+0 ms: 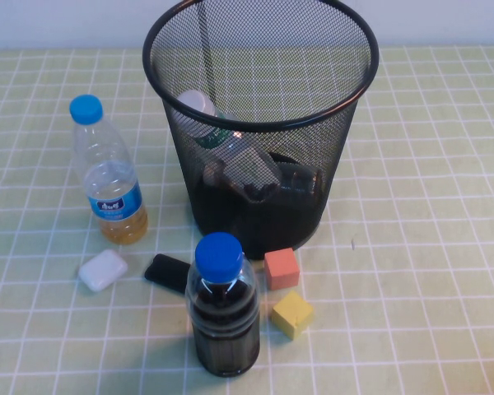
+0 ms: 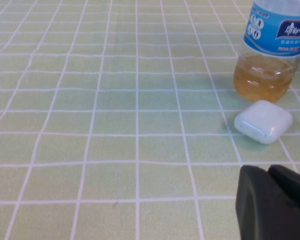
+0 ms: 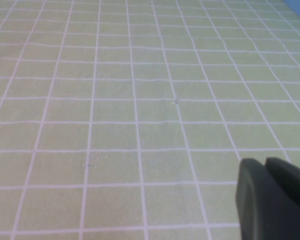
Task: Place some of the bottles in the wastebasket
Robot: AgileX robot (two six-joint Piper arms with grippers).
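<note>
Nearest me the dark-liquid bottle [image 1: 223, 306] stands before the wastebasket [image 1: 189, 156], where a bottle [image 1: 222, 136] lies inside, seen only from above, while left gripper [image 2: 274, 204] and right gripper [image 3: 272, 199], fingers pressed together, appear only in wrist views.

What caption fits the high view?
Bottles lie inside the wastebasket; two blue-capped bottles remain standing outside; left gripper and right gripper are off-frame.
</note>
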